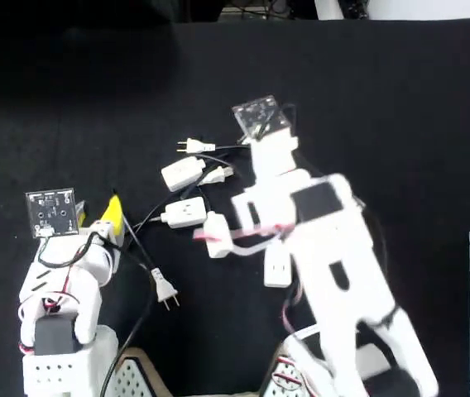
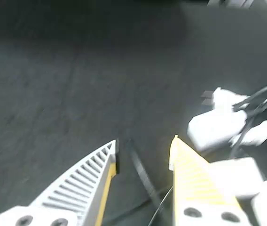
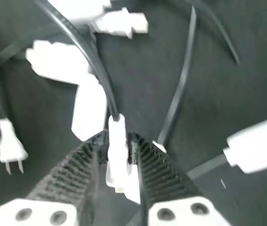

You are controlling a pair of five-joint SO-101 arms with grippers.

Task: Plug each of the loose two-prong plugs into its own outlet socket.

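Right gripper [image 3: 118, 139] tight around white plug [image 3: 117, 157] on black cord [image 3: 104, 89]

- The far plug [image 1: 195, 146], white on a black cord, lies flat at the far end of the cluster, prongs pointing left.
- The middle plug [image 1: 216, 174], white, lies just right of the far socket block [image 1: 183, 173].
- The near plug [image 1: 165, 289] lies apart on the near side, prongs pointing near-right.
- The held plug [image 3: 117, 165], white, sits pinched in the right claw [image 3: 117, 139], with a black cord leaving its far end.
- The left socket block [image 1: 185, 212], the centre socket block [image 1: 217, 234] just beside it and the right socket block [image 1: 277, 266], all white, lie flat.
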